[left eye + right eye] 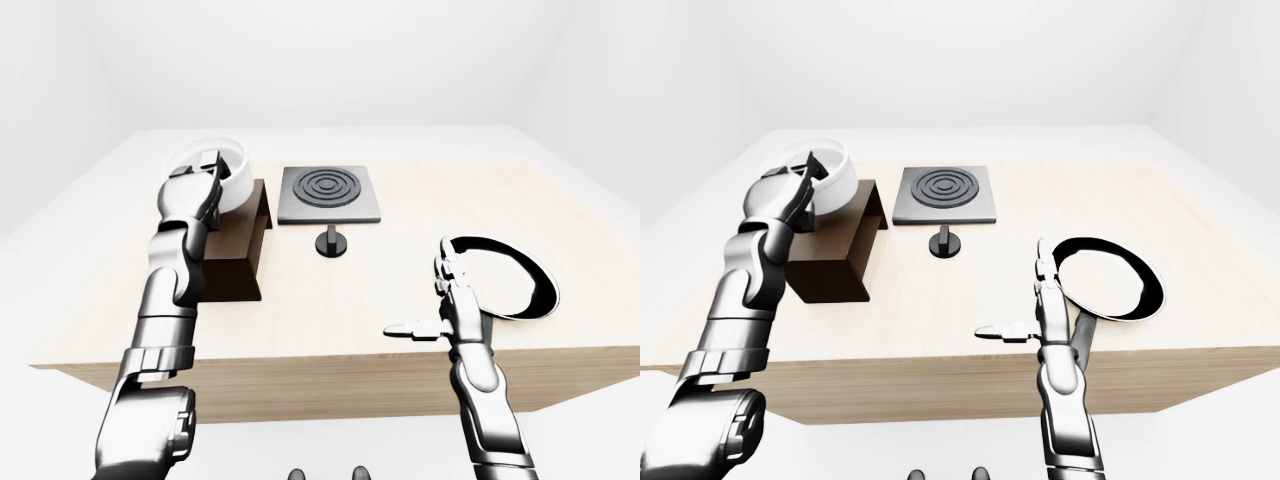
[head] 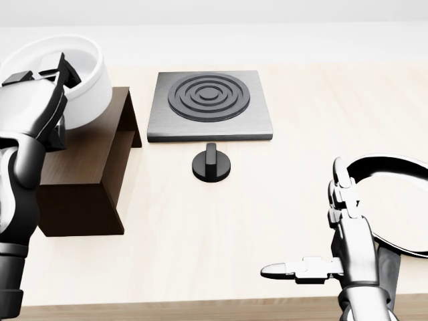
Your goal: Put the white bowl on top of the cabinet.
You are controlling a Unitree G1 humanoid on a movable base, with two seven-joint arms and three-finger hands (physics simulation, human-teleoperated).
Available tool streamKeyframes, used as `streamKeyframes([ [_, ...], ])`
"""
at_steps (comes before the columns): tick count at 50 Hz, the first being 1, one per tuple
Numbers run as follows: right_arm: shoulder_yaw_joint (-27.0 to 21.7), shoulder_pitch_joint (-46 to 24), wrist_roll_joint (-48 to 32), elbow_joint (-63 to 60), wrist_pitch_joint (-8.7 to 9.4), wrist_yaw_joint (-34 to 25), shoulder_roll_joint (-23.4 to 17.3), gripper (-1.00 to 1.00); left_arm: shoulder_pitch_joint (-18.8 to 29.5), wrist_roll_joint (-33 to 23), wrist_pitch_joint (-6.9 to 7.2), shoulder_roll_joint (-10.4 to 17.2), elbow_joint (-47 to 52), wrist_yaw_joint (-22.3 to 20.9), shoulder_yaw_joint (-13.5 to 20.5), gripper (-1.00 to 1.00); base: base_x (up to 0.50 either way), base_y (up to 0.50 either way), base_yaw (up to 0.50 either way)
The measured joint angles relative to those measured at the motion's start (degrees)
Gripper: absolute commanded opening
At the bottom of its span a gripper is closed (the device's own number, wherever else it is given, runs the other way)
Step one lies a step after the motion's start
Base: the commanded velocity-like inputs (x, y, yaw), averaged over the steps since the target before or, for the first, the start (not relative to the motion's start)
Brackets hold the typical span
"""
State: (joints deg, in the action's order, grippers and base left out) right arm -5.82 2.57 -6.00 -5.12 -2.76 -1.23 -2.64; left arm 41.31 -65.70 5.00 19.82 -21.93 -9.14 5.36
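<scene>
My left hand (image 2: 40, 100) clamps the white bowl (image 2: 83, 73) by its rim over the cabinet (image 2: 90, 167); rigid, probably light, slippery. Right hand (image 2: 334, 257) spread open.

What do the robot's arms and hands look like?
Both arms are glossy, the left black and the right silver-grey, in rounded segments with dark joints. The left hand has a dark rounded palm and black fingers; the right hand has slim, jointed silver fingers. No cables or markings show.

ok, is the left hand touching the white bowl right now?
Touching. In the head view the left hand has fingers hooked over the rim of the white bowl, gripping its wall with no gap visible, above the cabinet.
</scene>
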Motion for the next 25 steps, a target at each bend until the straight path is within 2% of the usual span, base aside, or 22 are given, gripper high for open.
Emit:
streamKeyframes([
  [25,0.4,-0.1,-0.4,0.6,-0.46,0.3,0.1,1.0,0.0,1.7,0.0,0.4,-3.3,3.0,-0.3,-1.0,0.0,0.0,0.0],
])
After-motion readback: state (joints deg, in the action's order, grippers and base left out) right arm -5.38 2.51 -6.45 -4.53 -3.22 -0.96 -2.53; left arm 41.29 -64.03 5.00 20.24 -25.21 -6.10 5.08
